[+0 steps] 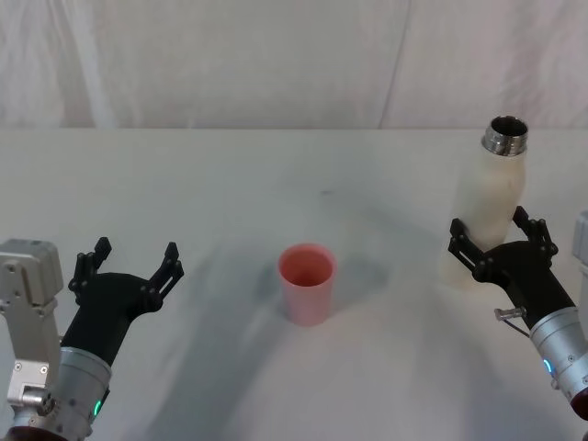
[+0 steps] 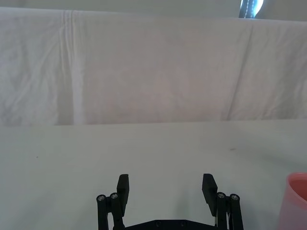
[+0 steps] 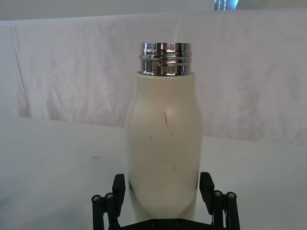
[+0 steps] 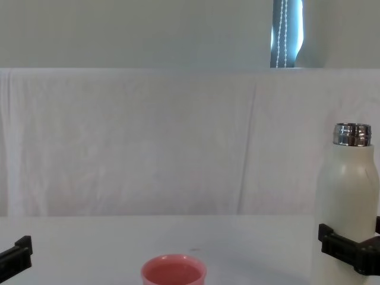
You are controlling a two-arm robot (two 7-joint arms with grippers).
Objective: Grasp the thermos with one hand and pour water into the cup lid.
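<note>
The thermos (image 1: pixel 491 207), uncapped and upright at the table's (image 1: pixel 230 184) right, is straddled low by the right gripper (image 1: pixel 499 241), whose fingers appear not yet closed; lifting and pouring into the central cup lid (image 1: pixel 307 282) remain. The left gripper (image 1: pixel 129 268) is parked open

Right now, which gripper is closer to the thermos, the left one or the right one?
The right. The right gripper has its open fingers on either side of the thermos low on its body. The left gripper sits open far across the table, beyond the cup lid.
</note>
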